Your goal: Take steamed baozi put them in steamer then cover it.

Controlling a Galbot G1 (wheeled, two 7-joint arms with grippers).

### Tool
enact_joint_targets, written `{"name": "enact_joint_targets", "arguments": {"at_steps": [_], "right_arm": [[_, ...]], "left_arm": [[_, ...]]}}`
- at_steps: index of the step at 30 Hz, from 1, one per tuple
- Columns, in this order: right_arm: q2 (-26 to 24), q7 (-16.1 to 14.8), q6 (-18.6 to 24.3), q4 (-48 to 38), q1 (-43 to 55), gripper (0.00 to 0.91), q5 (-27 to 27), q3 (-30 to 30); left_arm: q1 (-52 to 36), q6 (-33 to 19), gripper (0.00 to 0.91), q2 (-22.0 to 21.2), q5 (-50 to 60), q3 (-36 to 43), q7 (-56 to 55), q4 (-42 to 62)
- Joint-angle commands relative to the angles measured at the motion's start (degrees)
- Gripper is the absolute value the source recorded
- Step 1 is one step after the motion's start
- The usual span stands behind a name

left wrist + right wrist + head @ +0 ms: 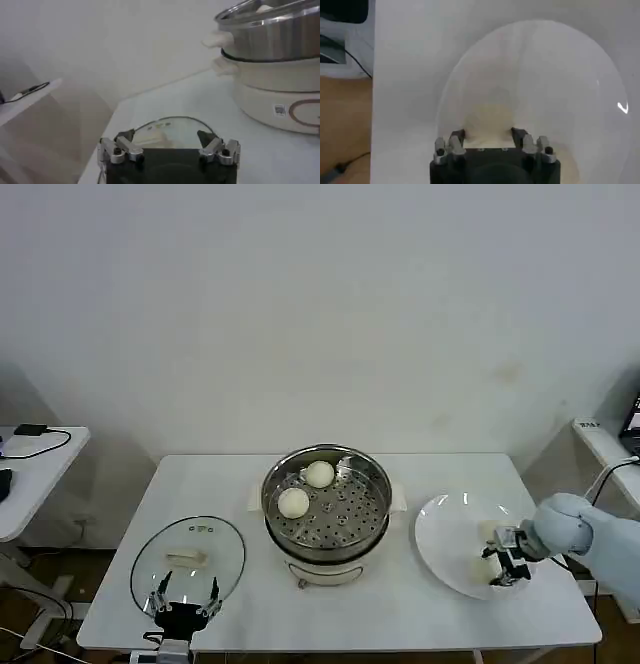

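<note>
Nearest, at the desk's front left corner, the left gripper waits with jaws released by the glass lid. At the right edge, the right gripper straddles a bun on the plate, jaws released around it. The bun looks soft and light: grip its sides gently. The right wrist view confirms the straddle. The head view alone shows two buns in the steamer, desk centre.

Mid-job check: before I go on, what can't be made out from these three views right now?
- Head view: how many baozi remain on the plate; the right gripper covers them.
- Right wrist view: the bun between the fingers is blurred; contact is unclear.
- Left wrist view: the steamer is cut off by the edge; its rim hides the inside.
- Left wrist view: the left gripper hides part of the glass lid.
</note>
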Motion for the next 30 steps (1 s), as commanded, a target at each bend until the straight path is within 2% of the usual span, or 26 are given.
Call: {"name": "enact_joint_targets", "arguments": {"at_steps": [1, 2, 8, 10, 13, 16, 19, 20, 26, 30], "right_arm": [[-1.7, -0.3, -0.1, 1.5, 4.4, 0.595, 0.8, -1.7], [-2.6, -0.4, 0.0, 2.2, 6.9, 0.595, 1.6, -3.4], [-5.0, -0.9, 0.3, 4.1, 17.5, 0.595, 4.4, -4.2], [-4.6, -1.1, 0.6, 4.2, 22.4, 0.595, 4.6, -7.3], [-2.9, -1.2, 0.6, 4.1, 33.3, 0.595, 7.0, -15.4], [1.0, -1.0, 0.6, 3.5, 47.1, 0.595, 10.3, -24.8], [5.2, -0.5, 0.3, 2.4, 54.0, 0.595, 12.6, -28.2], [8.1, -0.4, 0.2, 1.9, 56.5, 0.595, 13.4, -29.4], [20.2, 1.3, -0.7, 2.5, 59.0, 0.595, 16.7, -31.7], [25.7, 3.0, -0.9, 4.0, 56.9, 0.595, 18.4, -32.0]], "left_arm": [[0.0, 0.0, 0.907, 0.4, -0.3, -0.2, 0.0, -0.1], [-0.1, 0.0, 0.907, 0.6, -0.5, -0.4, 0.0, 0.0], [-0.8, 0.1, 0.907, 1.1, -1.3, -0.4, 0.0, 0.3], [-1.0, 0.0, 0.907, 1.2, -1.6, -0.4, 0.0, 0.4], [-1.1, 0.1, 0.907, 1.4, -2.0, -0.4, 0.0, 0.0], [-1.3, 0.1, 0.907, 1.8, -2.8, -0.8, 0.0, -0.3], [-1.3, 0.2, 0.907, 2.1, -3.1, -1.2, 0.0, -0.8], [-1.3, 0.2, 0.907, 2.1, -3.1, -1.3, 0.0, -0.9], [-0.8, 0.2, 0.907, 1.8, -2.9, -1.6, 0.0, -2.0], [-0.6, 0.3, 0.907, 1.6, -2.8, -1.8, 0.0, -2.8]]}}
